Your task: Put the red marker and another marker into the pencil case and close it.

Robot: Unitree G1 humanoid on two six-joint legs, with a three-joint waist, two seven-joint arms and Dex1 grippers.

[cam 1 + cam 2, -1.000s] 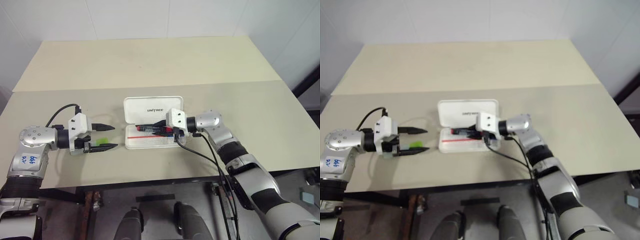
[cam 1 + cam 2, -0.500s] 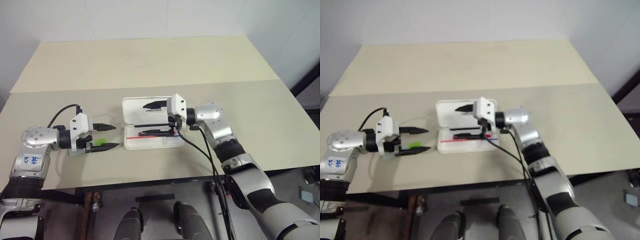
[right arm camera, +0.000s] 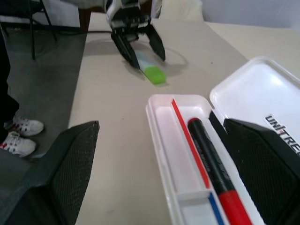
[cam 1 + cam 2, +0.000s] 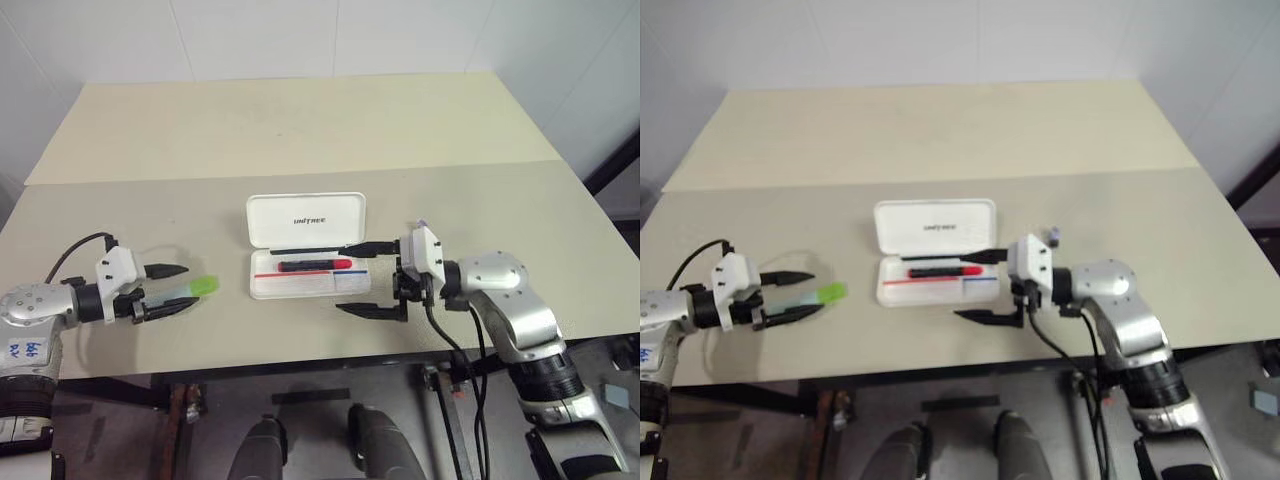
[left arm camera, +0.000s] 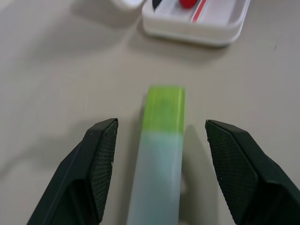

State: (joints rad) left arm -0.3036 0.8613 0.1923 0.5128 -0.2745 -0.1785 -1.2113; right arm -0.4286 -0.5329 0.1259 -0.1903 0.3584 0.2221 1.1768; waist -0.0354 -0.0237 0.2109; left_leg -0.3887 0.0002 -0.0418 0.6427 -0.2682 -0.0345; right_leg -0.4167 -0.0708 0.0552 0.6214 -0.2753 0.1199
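On beige desk (image 4: 300, 130) | lime-green pale-bodied marker (image 5: 159, 154) lies lengthwise between released left gripper (image 5: 161, 173) fingers | right gripper (image 4: 368, 278) released, farther

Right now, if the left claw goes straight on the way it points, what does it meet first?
Probably the green marker, lying on the table between the open left claw fingers; beyond it lies the open pencil case.

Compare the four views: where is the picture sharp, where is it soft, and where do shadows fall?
Left wrist view: fingers sharp, green marker and case soft. Right wrist view: red marker fairly sharp, near fingers blurred, shadow under the left gripper. Left eye view: crisp, even light, faint shadows beside the case. Right eye view: softer, hazier.
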